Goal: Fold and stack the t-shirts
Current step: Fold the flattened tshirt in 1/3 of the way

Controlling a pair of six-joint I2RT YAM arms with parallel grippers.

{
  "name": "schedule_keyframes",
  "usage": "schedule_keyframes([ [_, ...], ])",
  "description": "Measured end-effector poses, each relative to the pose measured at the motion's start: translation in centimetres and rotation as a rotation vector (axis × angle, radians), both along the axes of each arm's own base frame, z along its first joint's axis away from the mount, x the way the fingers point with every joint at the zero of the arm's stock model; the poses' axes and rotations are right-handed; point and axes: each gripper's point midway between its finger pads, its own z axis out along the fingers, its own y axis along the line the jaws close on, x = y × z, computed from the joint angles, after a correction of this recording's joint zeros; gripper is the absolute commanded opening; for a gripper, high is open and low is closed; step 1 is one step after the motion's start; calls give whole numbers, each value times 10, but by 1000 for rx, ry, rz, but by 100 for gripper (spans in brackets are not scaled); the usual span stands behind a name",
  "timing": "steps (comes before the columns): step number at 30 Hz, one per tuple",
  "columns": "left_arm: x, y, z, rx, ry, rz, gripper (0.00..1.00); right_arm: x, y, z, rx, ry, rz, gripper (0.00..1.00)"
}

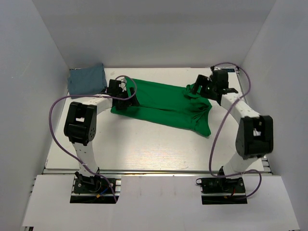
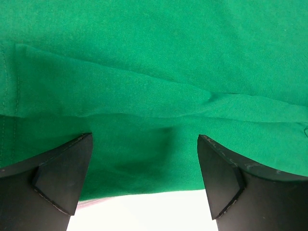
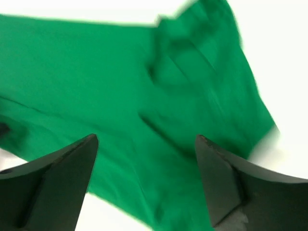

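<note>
**Materials and form.** The green t-shirt (image 1: 163, 103) was soft matte knit cloth, plain, and lay as a long folded band. The left wrist view showed shallow ridges and one overlapping fold line running across the cloth (image 2: 154, 72), with a stitched seam at its left margin. The right wrist view was blurred. It showed bunched, rumpled layers at one end of the shirt (image 3: 192, 62). The grey-blue t-shirt (image 1: 86, 79) was a compact, roughly square folded pad.

**Position and axis.** The green shirt lay on the far half of the white table (image 1: 144, 149). Its long axis ran left to right and sloped slightly toward the near edge at the right end, where the band was wider and creased. The grey-blue shirt sat in the far left corner, just beside the green shirt's left end.

**Grippers.** The left gripper (image 1: 126, 100) stood over the green shirt's left end with its jaws spread wide (image 2: 144, 138) and grasped nothing. The right gripper (image 1: 194, 91) was over the rumpled right end, its jaws likewise apart (image 3: 146, 139) and unloaded.

**Surroundings.** White walls (image 1: 154, 33) enclosed the table on three sides. Purple cables (image 1: 53, 120) looped beside each arm.
</note>
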Motion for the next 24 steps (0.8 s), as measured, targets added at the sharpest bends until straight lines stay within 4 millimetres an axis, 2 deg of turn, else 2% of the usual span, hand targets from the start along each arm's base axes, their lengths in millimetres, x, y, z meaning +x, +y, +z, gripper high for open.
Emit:
schedule_keyframes([
  [1, 0, 1, 0, 3, 0, 2, 100, -17, -7, 2, -23, 21, -19, 78],
  [3, 0, 1, 0, 8, 0, 6, 100, -46, -23, -2, -71, 64, -72, 78],
  [7, 1, 3, -1, 16, 0, 13, 100, -104, -46, -33, -145, 205, -127, 72],
  [9, 0, 5, -1, 21, 2, 18, 100, -126, -53, -52, -175, 286, -136, 72],
  [12, 1, 7, -1, 29, 2, 25, 100, -149, -57, -71, -204, 368, -121, 69],
  [14, 1, 7, -2, 34, 3, 27, 100, -156, -57, -77, -215, 392, -98, 61],
  [17, 1, 8, -2, 35, 2, 29, 100, -158, -53, -85, -213, 413, -55, 57],
  [22, 0, 8, -2, 37, 4, 30, 100, -153, -38, -93, -167, 405, 28, 54],
  [24, 0, 8, -2, 37, 4, 30, 100, -149, -34, -94, -154, 393, 51, 48],
])
